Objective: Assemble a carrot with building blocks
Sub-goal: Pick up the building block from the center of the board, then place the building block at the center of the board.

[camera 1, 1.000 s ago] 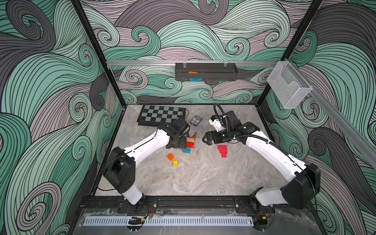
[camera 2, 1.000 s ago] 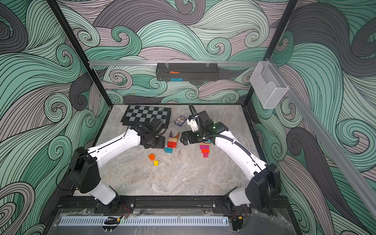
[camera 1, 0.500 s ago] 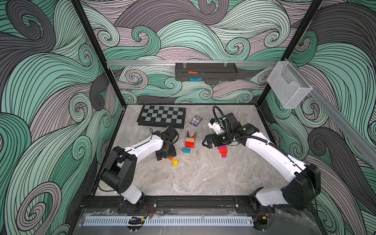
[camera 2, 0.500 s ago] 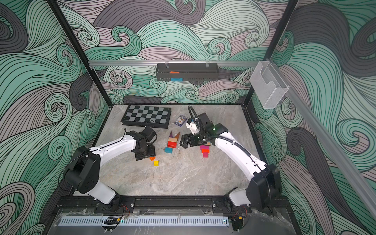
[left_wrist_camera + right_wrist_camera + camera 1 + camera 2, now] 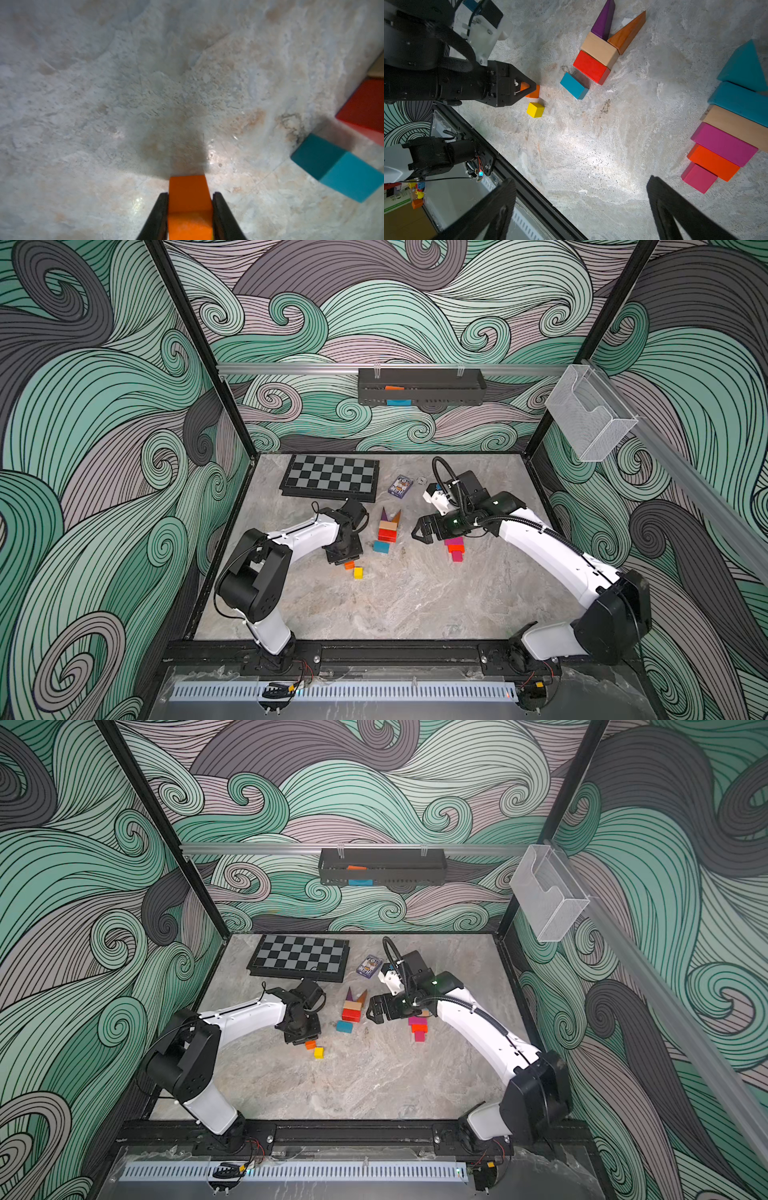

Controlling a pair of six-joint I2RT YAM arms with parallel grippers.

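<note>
Left gripper (image 5: 190, 193), clamped on a small orange wooden cube (image 5: 534, 94) low on the table beside the yellow cube (image 5: 358, 572). The red-beige block column (image 5: 387, 535) lies right and slightly farther, its long axis running near-to-far.

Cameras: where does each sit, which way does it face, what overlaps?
Top views: high at the front, looking down toward the back wall; left arm and right arm show whole.
Left wrist: on the left arm, looking down past the left gripper, shut on the orange cube; only its jaws show.
Right wrist: on the right arm, looking down over the open right gripper at the table; left arm shows too.
Shared: both wrist views see the loose teal block and red block.
</note>
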